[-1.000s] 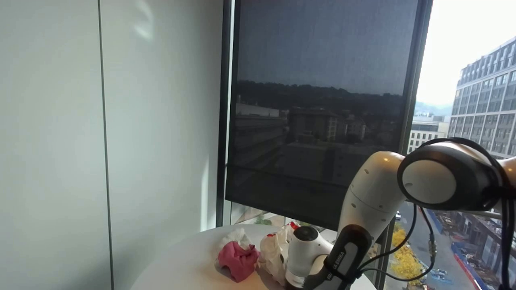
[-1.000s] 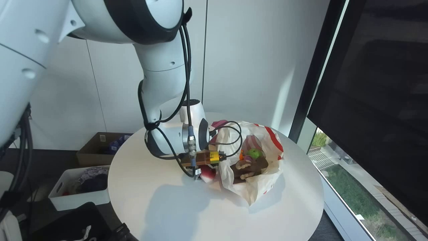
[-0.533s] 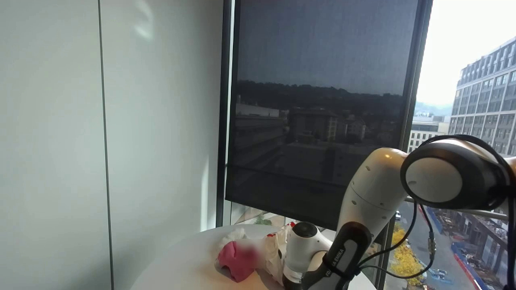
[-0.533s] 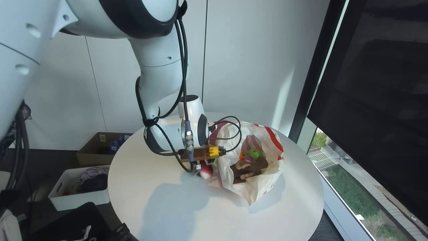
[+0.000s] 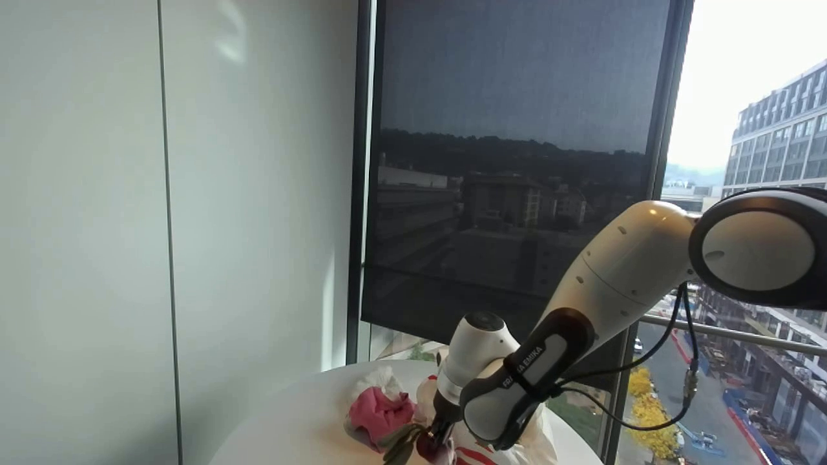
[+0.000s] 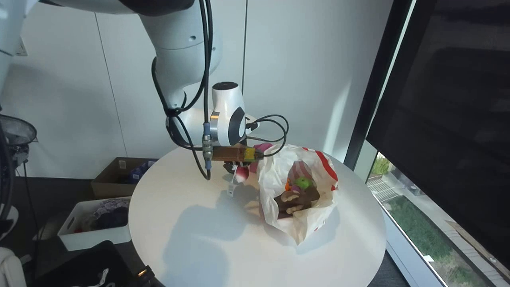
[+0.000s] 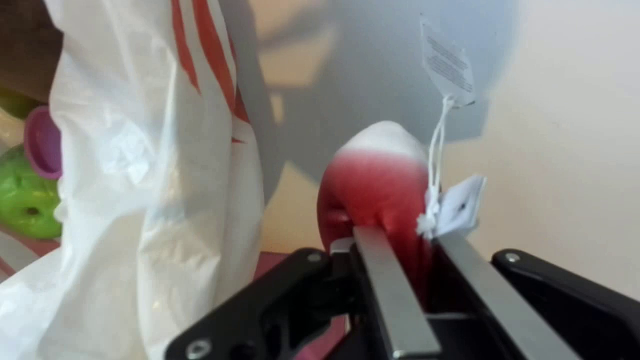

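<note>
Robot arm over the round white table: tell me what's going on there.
The Panda arm has its fingers closed on a red-and-white plush radish with a printed tag hanging from it. The radish is held above the round white table, beside an open, red-striped white plastic bag. Inside the bag are a green item and a brown item, among others.

Daylight from window (image 5: 685, 181), sky (image 5: 743, 45) washed out; soft shadow (image 6: 199, 239) across table (image 6: 318, 263).

In an exterior view I have the bag (image 6: 295, 226) on the table (image 6: 318, 263), items (image 6: 304, 183) inside it, and left of it the plush (image 6: 242, 174) in my gripper (image 7: 398, 237).
</note>
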Action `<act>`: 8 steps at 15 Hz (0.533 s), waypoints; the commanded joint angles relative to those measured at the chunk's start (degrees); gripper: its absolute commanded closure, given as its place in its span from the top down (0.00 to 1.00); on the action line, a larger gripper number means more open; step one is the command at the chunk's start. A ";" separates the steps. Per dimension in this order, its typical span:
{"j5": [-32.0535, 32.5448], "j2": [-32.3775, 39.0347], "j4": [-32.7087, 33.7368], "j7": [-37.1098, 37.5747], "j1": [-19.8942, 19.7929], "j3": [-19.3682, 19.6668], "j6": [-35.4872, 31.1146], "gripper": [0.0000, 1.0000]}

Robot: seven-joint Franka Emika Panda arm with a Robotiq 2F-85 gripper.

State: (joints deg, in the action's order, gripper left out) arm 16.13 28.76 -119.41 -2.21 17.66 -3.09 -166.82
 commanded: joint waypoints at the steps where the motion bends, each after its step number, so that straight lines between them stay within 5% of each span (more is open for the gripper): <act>1: -1.53 -6.68 1.81 4.04 -0.01 1.89 -0.62 0.08; 3: 2.02 -9.13 3.07 8.40 2.53 7.01 -1.83 0.08; 8: 23.83 -9.97 7.93 25.76 11.96 25.72 2.84 0.08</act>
State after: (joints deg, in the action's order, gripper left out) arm 30.08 18.49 -113.98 13.85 24.25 14.02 -166.41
